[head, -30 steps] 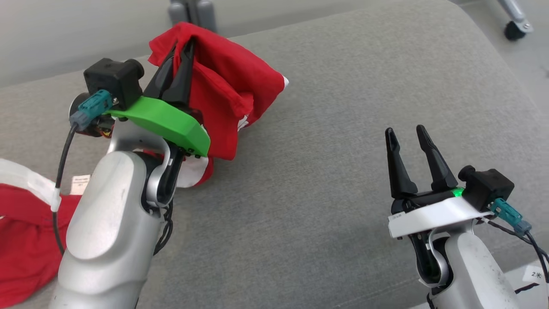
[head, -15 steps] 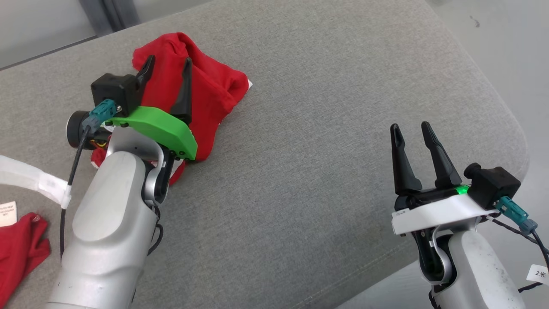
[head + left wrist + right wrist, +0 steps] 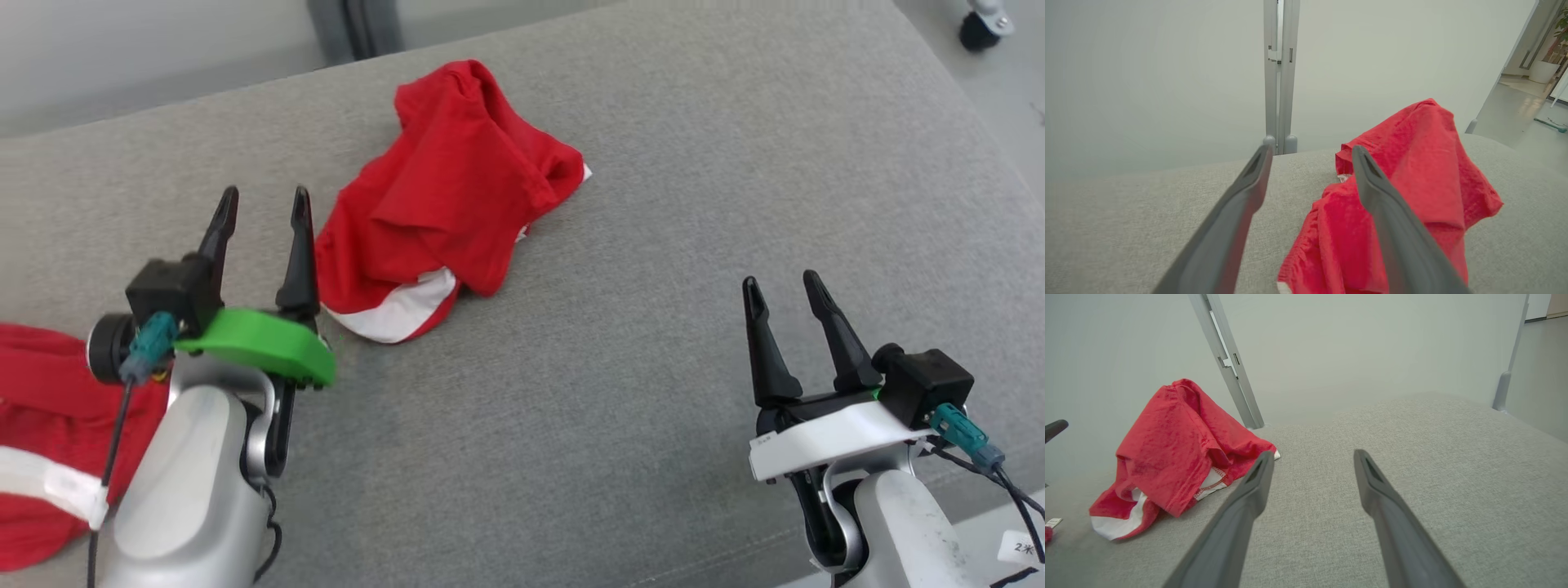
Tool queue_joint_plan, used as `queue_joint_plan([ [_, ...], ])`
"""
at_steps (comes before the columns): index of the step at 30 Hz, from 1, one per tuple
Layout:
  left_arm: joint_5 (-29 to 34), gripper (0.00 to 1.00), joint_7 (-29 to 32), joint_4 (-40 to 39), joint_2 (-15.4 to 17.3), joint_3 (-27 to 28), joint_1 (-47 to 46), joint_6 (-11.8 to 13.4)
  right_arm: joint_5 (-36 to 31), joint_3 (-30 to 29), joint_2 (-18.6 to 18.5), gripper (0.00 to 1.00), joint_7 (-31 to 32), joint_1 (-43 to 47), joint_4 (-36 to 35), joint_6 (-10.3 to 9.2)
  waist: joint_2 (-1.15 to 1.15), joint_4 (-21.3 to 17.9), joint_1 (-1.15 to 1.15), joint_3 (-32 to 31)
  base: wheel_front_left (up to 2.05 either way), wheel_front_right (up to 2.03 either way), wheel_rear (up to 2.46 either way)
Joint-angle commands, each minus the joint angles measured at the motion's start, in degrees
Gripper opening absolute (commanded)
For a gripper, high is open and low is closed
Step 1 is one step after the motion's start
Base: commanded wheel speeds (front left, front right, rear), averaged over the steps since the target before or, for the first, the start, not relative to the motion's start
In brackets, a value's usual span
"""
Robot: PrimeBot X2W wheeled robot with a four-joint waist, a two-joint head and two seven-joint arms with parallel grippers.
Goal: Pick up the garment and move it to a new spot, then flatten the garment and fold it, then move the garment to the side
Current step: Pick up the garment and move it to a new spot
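**Garment let go, left gripper drawn back**

Clamped on the garment (image 3: pixel 457 196) a second ago, spread wide half a second ago, now pulled clear of it: so much for the left gripper (image 3: pixel 265 196). Released there, with daylight between the two dark fingers and nothing held. Likewise released and empty at the right gripper (image 3: pixel 780 282), poised over bare grey couch cushion (image 3: pixel 653 367) well to the right of the cloth.

Nearest of all, behind and to the left of the left gripper and partly hidden by its pale forearm: a second red piece (image 3: pixel 41 376) with a white band. Just behind the left gripper's fingers, a green bracket (image 3: pixel 261 347).

Next out, just beside the left gripper's right finger and spreading ahead and to the right of it: the garment, loose on the cushion in a crumpled red heap, peaked at its far end, with a white band along its near edge. Cannot tell whether touching that finger or only close. From the right gripper, ahead and far to the left, well apart.

Farthest, past the cushion's back edge and almost straight ahead of the left gripper's fingertips: a grey upright post (image 3: pixel 1280 81) against a pale wall. Far ahead and right of the right gripper, a caster wheel (image 3: pixel 980 20) on the floor.
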Motion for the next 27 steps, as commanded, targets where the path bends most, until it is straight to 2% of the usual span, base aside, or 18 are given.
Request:
queue_joint_plan([
  [1,0.5,1.0,-0.46,-1.41,-0.2,0.23,3.39,0.34,-0.55,-0.27,-0.19,1.0,-0.18,1.23,0.23,0.01,0.0,7.17,0.0,-6.55,0.0,0.0,0.0],
  [4,1.34,1.0,-0.76,-4.51,-0.11,0.92,8.49,0.87,-1.05,-0.33,-0.16,1.0,-0.18,2.17,0.48,0.01,0.0,8.77,0.0,-7.89,0.0,0.0,0.0],
  [9,3.37,1.0,-0.76,-11.94,-2.49,3.08,17.11,1.04,-0.62,1.45,-0.33,1.0,-0.18,4.01,0.64,0.0,0.0,10.39,0.0,-9.44,0.0,0.0,0.0],
  [15,8.0,1.0,-0.72,-17.04,-4.85,5.84,24.94,1.65,-1.5,2.06,-0.19,1.0,-0.18,4.77,0.79,0.01,0.0,10.48,0.0,-10.09,0.0,0.0,0.0],
  [17,8.72,1.0,-0.72,-17.62,-5.64,6.58,26.65,1.12,-1.35,1.97,-0.19,1.0,-0.18,4.84,0.59,0.01,0.0,10.58,0.0,-10.18,0.0,0.0,0.0],
  [24,10.46,1.0,-0.73,-17.03,-7.28,7.54,27.03,-0.37,-1.98,2.68,-0.19,1.0,-0.18,3.45,1.43,0.01,0.0,12.87,0.0,-8.99,0.0,0.0,0.0],
  [27,11.24,1.0,-0.73,-16.55,-7.65,7.01,24.89,-1.11,0.03,3.69,-0.18,1.0,-0.18,1.47,3.24,0.01,0.0,14.78,0.0,-6.98,0.0,0.0,0.0],
])
